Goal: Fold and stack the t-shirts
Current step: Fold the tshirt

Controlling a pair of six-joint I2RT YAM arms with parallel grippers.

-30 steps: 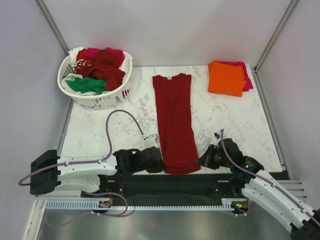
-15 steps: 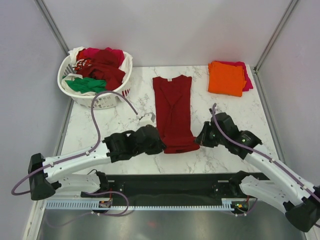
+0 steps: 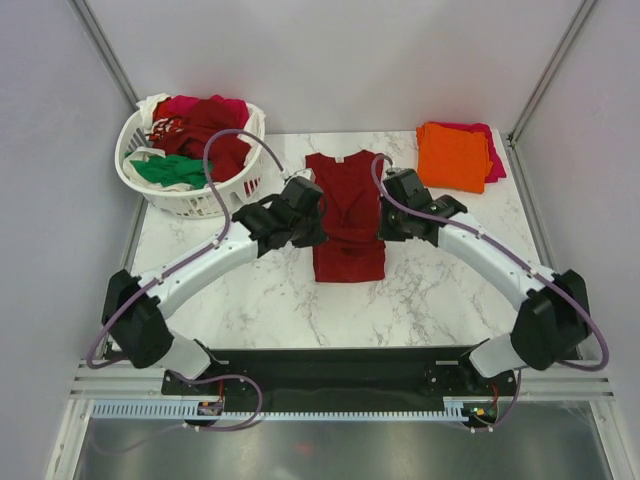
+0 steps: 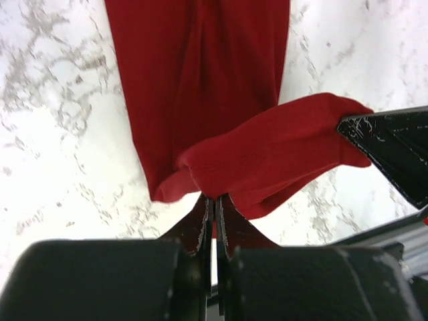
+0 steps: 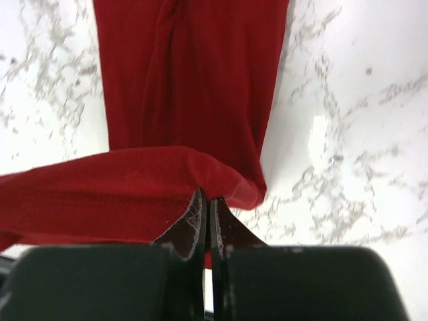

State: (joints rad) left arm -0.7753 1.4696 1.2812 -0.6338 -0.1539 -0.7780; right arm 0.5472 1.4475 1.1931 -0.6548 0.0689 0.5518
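Note:
A dark red t-shirt lies lengthwise in the middle of the marble table, its near hem lifted and doubled back over its body. My left gripper is shut on the hem's left corner. My right gripper is shut on the hem's right corner. Both hold the edge above the shirt's middle. A folded orange t-shirt lies on a folded magenta one at the far right. More t-shirts, dark red, magenta, green and white, fill the basket.
The white lattice basket stands at the far left corner of the table. Grey walls close in the left, right and back. The black arm mount runs along the near edge.
Both grippers have carried the dark red shirt's near hem from the table's front edge away towards the collar, so the shirt now lies about two-thirds as long.

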